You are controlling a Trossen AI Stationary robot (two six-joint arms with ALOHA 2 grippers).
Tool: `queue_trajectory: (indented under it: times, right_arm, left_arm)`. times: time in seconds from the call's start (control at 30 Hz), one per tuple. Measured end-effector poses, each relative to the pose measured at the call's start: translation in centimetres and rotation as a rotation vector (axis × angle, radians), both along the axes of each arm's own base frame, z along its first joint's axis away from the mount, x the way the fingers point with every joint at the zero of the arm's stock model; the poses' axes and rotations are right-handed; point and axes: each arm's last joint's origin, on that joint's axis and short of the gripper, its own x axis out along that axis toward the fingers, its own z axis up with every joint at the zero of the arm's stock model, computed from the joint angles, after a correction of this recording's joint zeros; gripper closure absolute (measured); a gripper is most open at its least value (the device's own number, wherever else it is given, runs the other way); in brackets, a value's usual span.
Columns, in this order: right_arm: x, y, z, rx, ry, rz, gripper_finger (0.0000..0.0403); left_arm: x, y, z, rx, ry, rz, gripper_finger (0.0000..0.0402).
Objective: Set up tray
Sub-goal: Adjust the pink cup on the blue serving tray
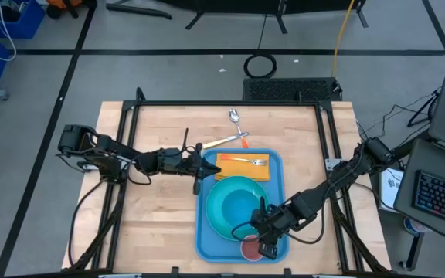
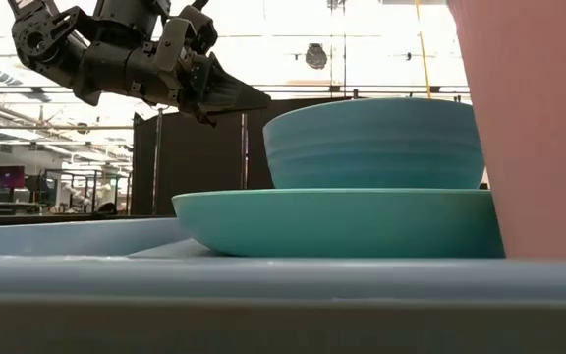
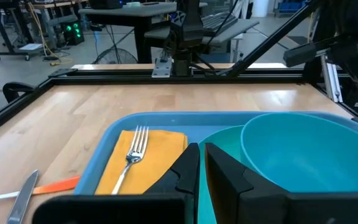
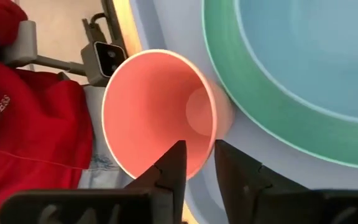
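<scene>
The light-blue tray [image 1: 203, 232] lies mid-table. On it are an orange napkin [image 1: 242, 166] with a fork [image 3: 132, 155], a turquoise plate [image 2: 332, 226] carrying a blue bowl [image 2: 371, 143], and a pink cup [image 4: 154, 106] at its near edge. My right gripper [image 4: 199, 168] is at the cup's rim, closing on it. My left gripper [image 3: 201, 163] hovers over the tray's left rim beside the napkin, shut and holding nothing. My right gripper is closing on the pink cup's rim [image 4: 197, 163], one finger inside the cup and one outside, with the wall between them. The fingers slant down from the table's right side. The cup stands upright in the low view [image 2: 548, 128]; the tray's rim hides its base.
A spoon [image 1: 235, 116] and a pale-handled knife [image 1: 226, 141] lie on the wood beyond the tray's far edge. A small camera [image 4: 107, 56] sits at the table's near edge, with a red lettered garment [image 4: 30, 124] beyond it. Bare wood flanks the tray on the left and right.
</scene>
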Motion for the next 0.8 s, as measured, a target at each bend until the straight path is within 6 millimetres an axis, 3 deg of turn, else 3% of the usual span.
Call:
queue_trajectory:
  times: [0.53,0.8]
  right_arm:
    - [-0.3,-0.5,-1.0,0.009,0.031,0.001,0.0397]
    - [-0.6,-0.7,-2.0,0.021,0.101,0.002,0.0401]
  left_arm:
    - [0.0,0.0,0.0,-0.004,0.004,0.001,0.0371]
    - [0.0,0.0,-0.1,-0.004,0.007,0.001,0.0371]
